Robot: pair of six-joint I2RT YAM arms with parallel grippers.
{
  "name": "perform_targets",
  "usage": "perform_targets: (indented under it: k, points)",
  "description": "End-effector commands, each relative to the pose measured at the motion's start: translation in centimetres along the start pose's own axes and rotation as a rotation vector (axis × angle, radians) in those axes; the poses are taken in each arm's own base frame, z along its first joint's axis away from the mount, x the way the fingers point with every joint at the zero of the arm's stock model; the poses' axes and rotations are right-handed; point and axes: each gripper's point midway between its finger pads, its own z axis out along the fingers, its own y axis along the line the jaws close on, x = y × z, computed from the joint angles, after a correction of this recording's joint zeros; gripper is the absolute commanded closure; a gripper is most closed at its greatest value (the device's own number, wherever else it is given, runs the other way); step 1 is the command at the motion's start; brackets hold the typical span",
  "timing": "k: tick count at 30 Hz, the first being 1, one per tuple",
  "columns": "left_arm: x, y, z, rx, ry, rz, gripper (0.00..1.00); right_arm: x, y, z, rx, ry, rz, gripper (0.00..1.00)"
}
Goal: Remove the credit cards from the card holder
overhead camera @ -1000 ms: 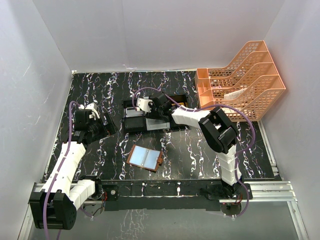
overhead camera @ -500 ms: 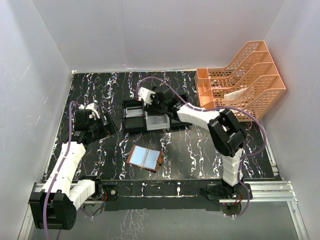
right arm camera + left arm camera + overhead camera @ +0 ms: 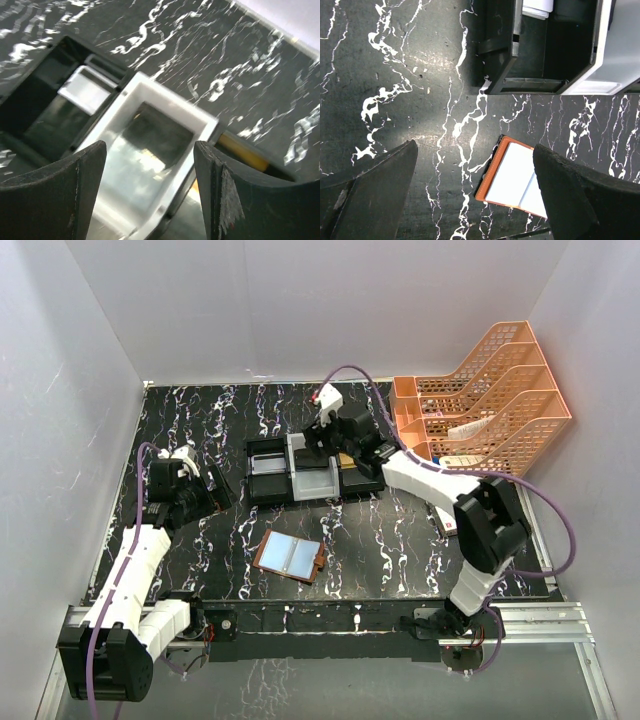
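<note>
While the brown card holder (image 3: 290, 556) lies spread open on the desk (image 3: 200, 430), near the front edge and between the two arms, its two inner faces show pale grey-blue; whether those are pockets or cards I cannot tell. Behind it sits a black-and-white compartment tray (image 3: 262, 490); one black credit card (image 3: 315, 480) lies flat in its white compartment, and a small pale flat piece (image 3: 87, 90) rests in the black compartment beside it.

From its base at the right, the right arm reaches far forward and leftward, elbow raised, wrist tipped down over the tray; the right end effector (image 3: 150, 165) hangs above the white compartment, fingers spread wide, gripping nothing. On the left side of the desk the left arm is folded up, well apart from the holder; the left end effector (image 3: 475, 172) is likewise wide apart and bare.

Black with white marble veins, the desk is walled in by plain white panels; orange mesh file trays (image 3: 490, 400) stand stacked at the right rear corner.
</note>
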Motion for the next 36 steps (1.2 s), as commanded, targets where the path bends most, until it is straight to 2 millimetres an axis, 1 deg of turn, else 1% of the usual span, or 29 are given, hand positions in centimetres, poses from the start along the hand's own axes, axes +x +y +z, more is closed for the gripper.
perform_targets:
  k: [1, 3, 4, 5, 7, 9, 10, 12, 13, 15, 17, 19, 21, 25, 27, 31, 34, 36]
  points:
    - [-0.3, -2.3, -1.0, 0.127, -0.005, 0.024, 0.01, -4.1, 2.6, -4.6, -0.083, -0.095, 0.367, 0.31]
    - [0.5, -3.8, -0.8, 0.225, 0.032, 0.030, 0.01, -3.0, 3.6, -6.0, -0.100, -0.032, 0.512, 0.31]
    - [1.1, -4.5, -0.8, 0.276, 0.060, 0.026, 0.02, -2.3, 4.6, -6.7, -0.132, 0.012, 0.576, 0.32]
    - [1.6, -5.1, -0.8, 0.317, 0.095, 0.010, 0.03, -1.3, 6.0, -7.3, -0.186, 0.068, 0.641, 0.35]
    - [2.9, -6.1, -0.8, 0.387, 0.164, -0.031, 0.06, 1.4, 9.8, -8.6, -0.313, 0.200, 0.780, 0.41]
    - [4.0, -6.7, -0.7, 0.420, 0.214, -0.086, 0.06, 4.4, 13.2, -9.8, -0.351, 0.299, 0.896, 0.43]
    - [4.5, -6.8, -0.5, 0.427, 0.241, -0.107, 0.06, 5.9, 14.8, -10.4, -0.347, 0.333, 0.931, 0.43]
    - [5.9, -7.4, -0.5, 0.457, 0.304, -0.134, 0.06, 7.9, 17.3, -11.7, -0.308, 0.363, 0.978, 0.44]
    - [6.8, -7.5, -0.3, 0.445, 0.335, -0.146, 0.07, 9.1, 18.0, -12.2, -0.277, 0.383, 0.992, 0.45]
    - [8.0, -7.2, 0.1, 0.403, 0.368, -0.154, 0.08, 9.8, 19.6, -13.0, -0.271, 0.406, 1.004, 0.48]
    - [9.1, -7.6, 0.4, 0.386, 0.386, -0.130, 0.08, 10.3, 20.8, -13.6, -0.266, 0.433, 1.003, 0.49]
    - [10.2, -7.9, 0.6, 0.371, 0.405, -0.120, 0.09, 11.0, 21.7, -14.0, -0.261, 0.457, 0.999, 0.50]
    - [11.0, -7.7, 0.9, 0.342, 0.418, -0.117, 0.11, 11.8, 22.0, -14.2, -0.241, 0.479, 1.018, 0.52]
    - [12.0, -7.0, 1.2, 0.298, 0.424, -0.109, 0.13, 14.0, 21.5, -14.2, -0.170, 0.522, 1.036, 0.56]
    - [12.3, -7.1, 1.3, 0.305, 0.433, -0.103, 0.15, 15.2, 21.2, -14.2, -0.133, 0.543, 1.034, 0.57]
    - [13.0, -7.6, 1.5, 0.309, 0.440, -0.100, 0.23, 17.3, 21.2, -14.1, -0.111, 0.578, 1.038, 0.60]
    - [13.8, -7.9, 1.9, 0.303, 0.450, -0.103, 0.25, 18.2, 21.4, -13.7, -0.121, 0.579, 1.024, 0.63]
    - [14.5, -7.7, 2.3, 0.274, 0.456, -0.096, 0.31, 18.2, 21.5, -13.1, -0.131, 0.570, 1.024, 0.65]
